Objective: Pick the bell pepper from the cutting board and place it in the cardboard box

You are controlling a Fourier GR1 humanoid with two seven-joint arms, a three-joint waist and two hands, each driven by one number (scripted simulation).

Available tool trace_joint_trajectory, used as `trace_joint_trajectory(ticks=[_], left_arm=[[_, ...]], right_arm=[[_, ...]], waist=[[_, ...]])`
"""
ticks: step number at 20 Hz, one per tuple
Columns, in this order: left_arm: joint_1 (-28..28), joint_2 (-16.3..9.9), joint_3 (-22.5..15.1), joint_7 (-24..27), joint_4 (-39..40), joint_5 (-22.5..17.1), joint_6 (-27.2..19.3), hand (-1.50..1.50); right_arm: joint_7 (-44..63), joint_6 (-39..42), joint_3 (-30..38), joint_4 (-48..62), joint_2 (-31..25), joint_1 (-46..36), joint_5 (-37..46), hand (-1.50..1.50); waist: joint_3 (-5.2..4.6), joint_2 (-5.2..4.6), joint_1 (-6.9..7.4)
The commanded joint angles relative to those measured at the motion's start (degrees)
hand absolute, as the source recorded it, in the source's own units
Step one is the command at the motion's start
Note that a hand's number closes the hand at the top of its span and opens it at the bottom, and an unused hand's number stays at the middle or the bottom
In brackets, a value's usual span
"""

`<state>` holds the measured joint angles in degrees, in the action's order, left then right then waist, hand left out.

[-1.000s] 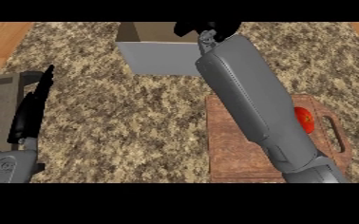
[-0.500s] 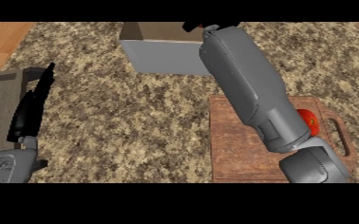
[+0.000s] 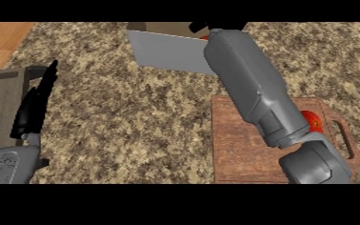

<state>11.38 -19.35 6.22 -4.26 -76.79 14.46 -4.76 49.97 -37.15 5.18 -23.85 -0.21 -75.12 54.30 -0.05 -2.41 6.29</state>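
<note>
Forearm first: the right one is stretching diagonally up from the lower right, crossing over the cutting board (image 3: 243,143) toward the cardboard box (image 3: 169,52) at the top of the granite counter (image 3: 126,109). Right hand (image 3: 218,26) is showing only as a black shape just past the box's near rim, and a sliver of red is peeking out beside the wrist; whether the fingers are curling round anything, I cannot tell. Another red object (image 3: 312,121) is lying on the board, half hidden behind the forearm, near the board's handle slot. Over at the left edge, the left hand (image 3: 36,107) is resting, fingers straight and pointing up, holding nothing. The box's grey side wall is facing the viewer.
</note>
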Motion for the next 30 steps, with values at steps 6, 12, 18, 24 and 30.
trace_joint_trajectory(ticks=[6, 12, 18, 24, 30], left_arm=[[-0.7, -0.4, 1.0, -0.6, -0.6, -0.5, 0.2, 0.0], [-2.5, -0.4, 2.3, 0.8, 1.4, -0.4, -0.8, 0.0], [-4.2, -1.9, 4.4, 1.2, 2.3, -0.8, 0.0, 0.0], [-6.6, -0.4, 4.5, 0.9, 1.1, -0.1, -1.7, 0.0], [-10.7, -2.2, 7.1, 2.4, -0.7, -1.8, -0.5, 0.0]], right_arm=[[-8.4, -17.2, 2.5, 1.1, -0.6, -1.4, 0.2, -1.5], [-13.4, -24.7, 3.9, -2.7, 0.2, 0.7, -4.2, -1.5], [-11.4, -25.7, -0.6, -8.5, 0.2, 4.5, -7.2, -1.5], [-6.5, -21.4, -6.0, -25.1, 0.2, 19.1, -4.2, -1.5], [-1.0, -11.5, -10.1, -44.9, -0.8, 32.2, 1.1, -1.5]], waist=[[0.05, 0.62, -1.24], [0.07, 1.63, -3.68], [0.03, 2.62, -5.75], [0.02, 3.66, -8.77], [-0.03, 4.26, -10.22]])
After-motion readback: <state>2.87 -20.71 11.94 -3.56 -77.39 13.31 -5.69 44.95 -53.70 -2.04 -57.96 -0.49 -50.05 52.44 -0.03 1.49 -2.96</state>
